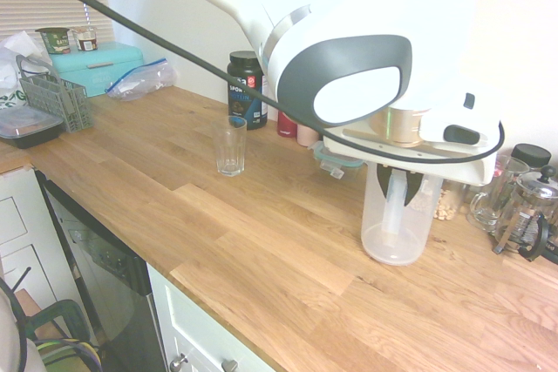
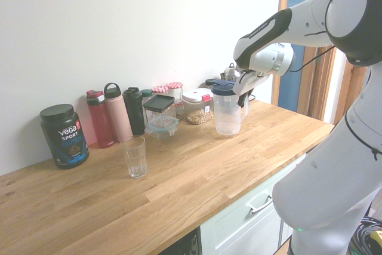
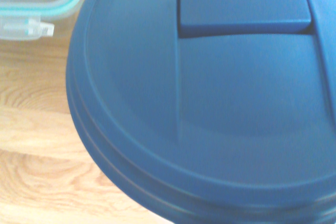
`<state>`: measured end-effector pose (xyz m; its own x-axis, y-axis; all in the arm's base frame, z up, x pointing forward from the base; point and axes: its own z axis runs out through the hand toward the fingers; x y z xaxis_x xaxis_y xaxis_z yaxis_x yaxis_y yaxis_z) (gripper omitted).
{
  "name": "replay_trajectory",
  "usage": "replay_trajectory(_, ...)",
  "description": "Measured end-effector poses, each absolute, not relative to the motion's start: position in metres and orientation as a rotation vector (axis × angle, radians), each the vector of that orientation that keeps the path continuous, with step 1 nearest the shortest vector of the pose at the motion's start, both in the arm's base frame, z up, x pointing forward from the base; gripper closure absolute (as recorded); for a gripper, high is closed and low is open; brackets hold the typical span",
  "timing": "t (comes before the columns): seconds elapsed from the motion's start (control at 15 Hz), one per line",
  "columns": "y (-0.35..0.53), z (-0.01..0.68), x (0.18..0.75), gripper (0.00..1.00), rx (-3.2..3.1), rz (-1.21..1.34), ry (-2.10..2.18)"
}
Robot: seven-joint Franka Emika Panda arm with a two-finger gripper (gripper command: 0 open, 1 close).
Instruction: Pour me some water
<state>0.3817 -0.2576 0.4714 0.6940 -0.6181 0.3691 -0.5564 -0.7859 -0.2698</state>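
A tall translucent plastic jug (image 1: 397,219) (image 2: 227,113) with a navy-blue lid (image 3: 210,103) stands upright, its base at or just above the wooden counter (image 1: 261,241), in front of the jars by the wall. My gripper (image 1: 397,182) (image 2: 243,88) comes down from above and is shut on the jug at its lid and handle. The water in the jug is too clear to make out. An empty drinking glass (image 1: 230,145) (image 2: 134,156) stands apart on the counter, well away from the jug.
Along the wall stand a black Vega tub (image 2: 64,135), a red bottle (image 2: 99,119), a pink bottle (image 2: 117,113), a dark bottle (image 2: 133,110), food containers (image 2: 160,117) and jars (image 2: 197,106). A French press (image 1: 527,215) and a glass mug (image 1: 490,193) stand beside the jug.
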Motion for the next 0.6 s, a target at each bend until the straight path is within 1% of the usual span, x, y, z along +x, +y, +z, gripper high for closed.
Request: replay_trajectory(0.6, -0.2567, 0.4685, 0.3821, 0.00, -2.772, -0.657, 0.966)
